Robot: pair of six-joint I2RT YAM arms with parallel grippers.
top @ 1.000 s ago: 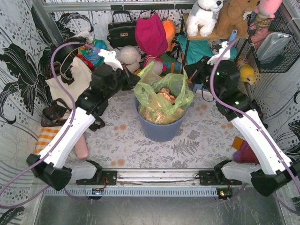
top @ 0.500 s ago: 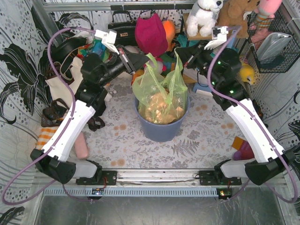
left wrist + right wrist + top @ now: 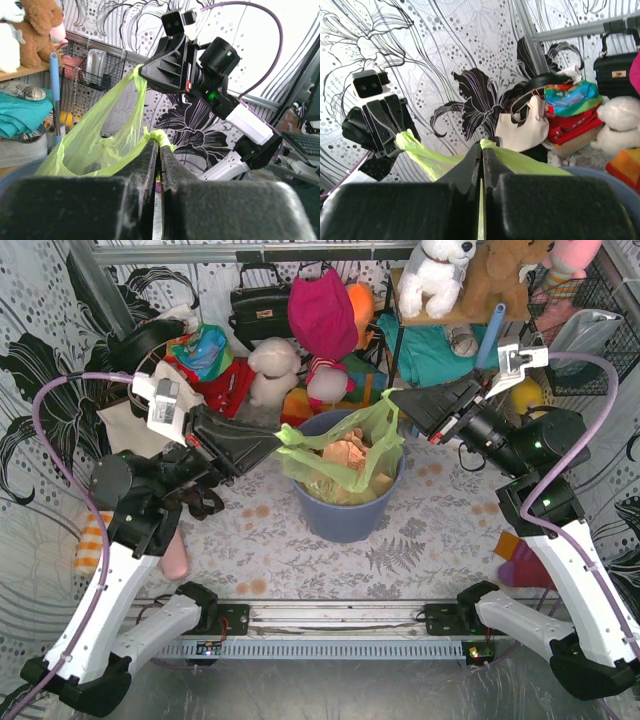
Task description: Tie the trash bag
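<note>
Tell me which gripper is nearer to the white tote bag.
Left. The left gripper holds the trash bag between the tote bag and the bin; the right gripper holds it beyond the bin.

The lime-green trash bag [image 3: 380, 445] sits in a blue-grey bin [image 3: 345, 520], brown scraps showing inside. Its two top flaps stretch taut, left and right.

trash bag [image 3: 378, 443] bottom hidden inside bin [image 3: 345, 522], scraps [image 3: 348, 452] too small to identify
</note>
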